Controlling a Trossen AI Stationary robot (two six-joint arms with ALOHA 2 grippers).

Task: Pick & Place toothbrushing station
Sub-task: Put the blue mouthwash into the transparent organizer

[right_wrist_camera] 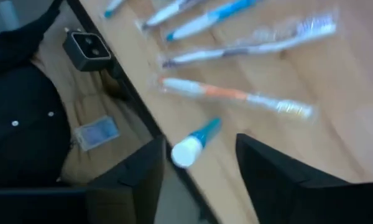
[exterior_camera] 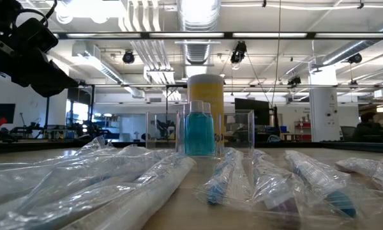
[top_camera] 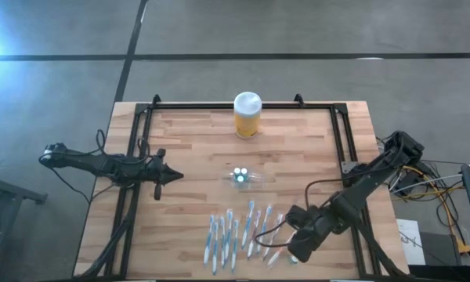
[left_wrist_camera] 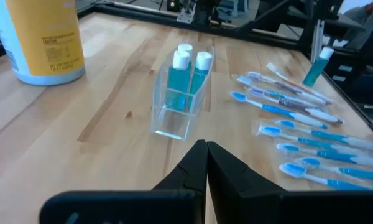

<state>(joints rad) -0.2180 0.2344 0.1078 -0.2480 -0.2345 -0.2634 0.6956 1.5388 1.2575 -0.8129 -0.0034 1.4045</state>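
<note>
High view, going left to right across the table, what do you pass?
Left gripper → toothbrushing station → right gripper. The yellow jar and wrapped toothbrushes overlap the station's span, so they are left out.

Two dark, cable-trailing jointed arms (top_camera: 102, 164)

Toothbrushing station (top_camera: 241, 177) near counter (top_camera: 196, 141) centre, three small bottles (left_wrist_camera: 188, 79) upright inside. Jar (top_camera: 247, 115) behind it, at counter's far edge. Wrapped toothbrushes (top_camera: 233, 234) in row along near edge, in front of station. Left gripper (top_camera: 175, 176) left of station, level with it, apart. Right gripper (top_camera: 291, 249) over right end of toothbrush row, near counter's edge; small tube (right_wrist_camera: 193, 143) on counter below it.
</note>
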